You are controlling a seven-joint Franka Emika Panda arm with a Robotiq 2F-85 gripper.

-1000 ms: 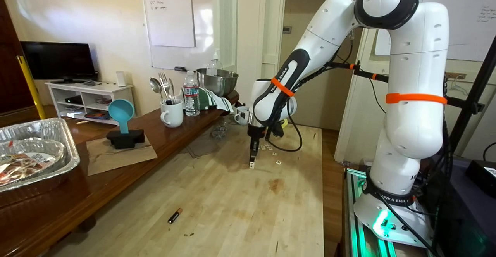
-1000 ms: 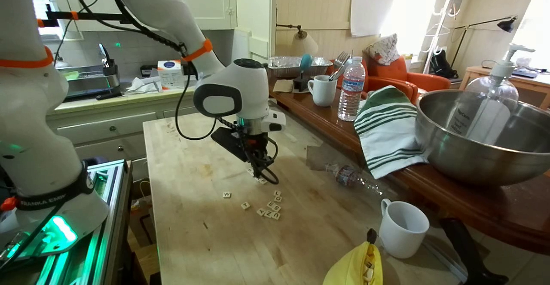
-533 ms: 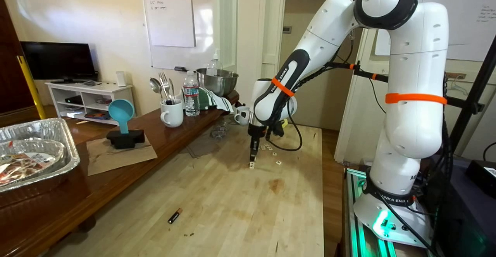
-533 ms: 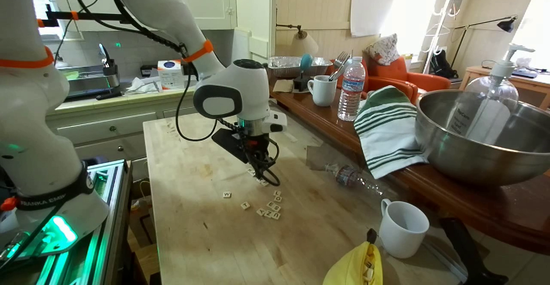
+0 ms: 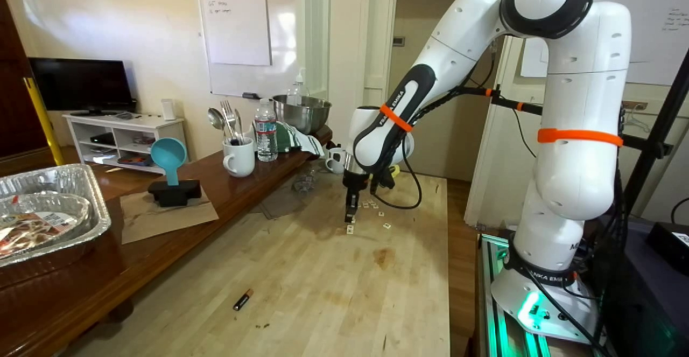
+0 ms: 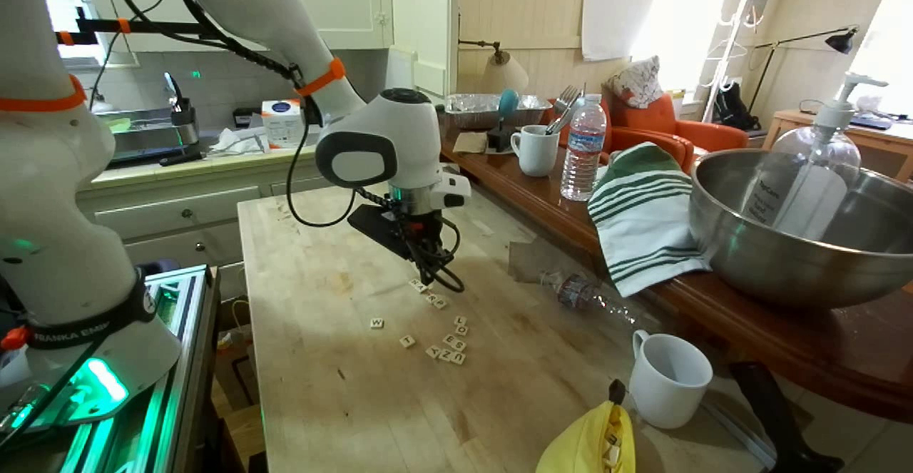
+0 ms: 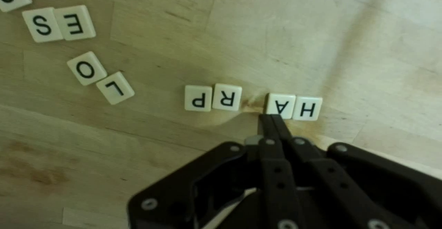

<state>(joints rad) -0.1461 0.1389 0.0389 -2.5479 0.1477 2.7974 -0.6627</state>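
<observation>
- The letter tiles [image 7: 227, 97] look like smooth plastic, with a faint sheen on their faces.
- The gripper [image 7: 270, 116] looks matt, its screw heads [image 7: 149, 204] bright metal.
- The arm [image 5: 575, 184] is smooth and slightly glossy, hard plastic to my eye.
- The table [image 5: 334, 292] is pale wood, dull and worn-looking.
- The ledge [image 5: 140, 257] is polished wood with a shine to it.
- I'd call the bowl [image 6: 792, 273] brushed steel.
- The towel [image 6: 645, 220] is matt cloth.
- The foil tray [image 5: 92, 195] is thin, crinkled, bright metal.
- The brown paper [image 5: 156, 221] looks creased and dull.
</observation>
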